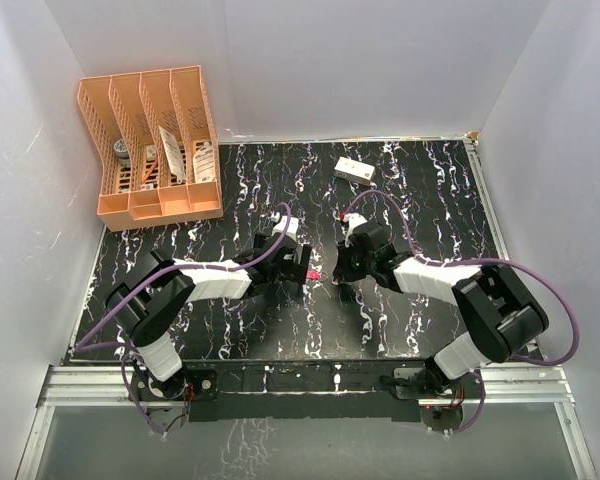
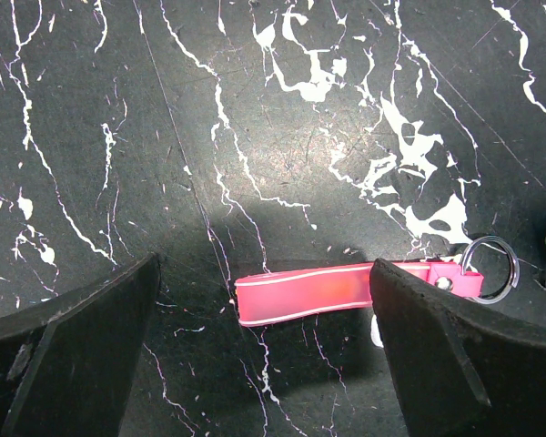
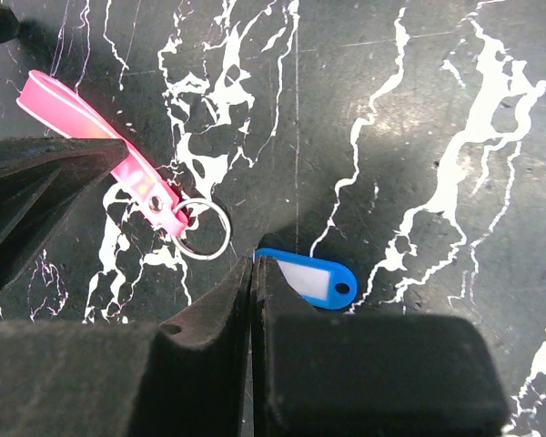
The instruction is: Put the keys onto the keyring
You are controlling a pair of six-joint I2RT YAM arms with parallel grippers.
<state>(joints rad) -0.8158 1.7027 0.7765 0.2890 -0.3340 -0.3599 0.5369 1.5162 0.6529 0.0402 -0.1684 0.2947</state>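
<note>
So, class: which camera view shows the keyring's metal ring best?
Right wrist: the whole ring lies unobstructed at the end of the pink strap. Left wrist shows it near the frame's right edge. Top external shows only a pink speck.

Even bright light, soft shadows, sharp focus

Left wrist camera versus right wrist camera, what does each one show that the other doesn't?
Only the left wrist: the view down between the jaws of the left gripper, wide open, one over the pink strap. Only the right wrist: the whole blue tag, and the right gripper, jaws closed, tips at the tag's end; the left wrist catches just a blue sliver. Both: the strap, its metal ring and the black marbled table.
</note>
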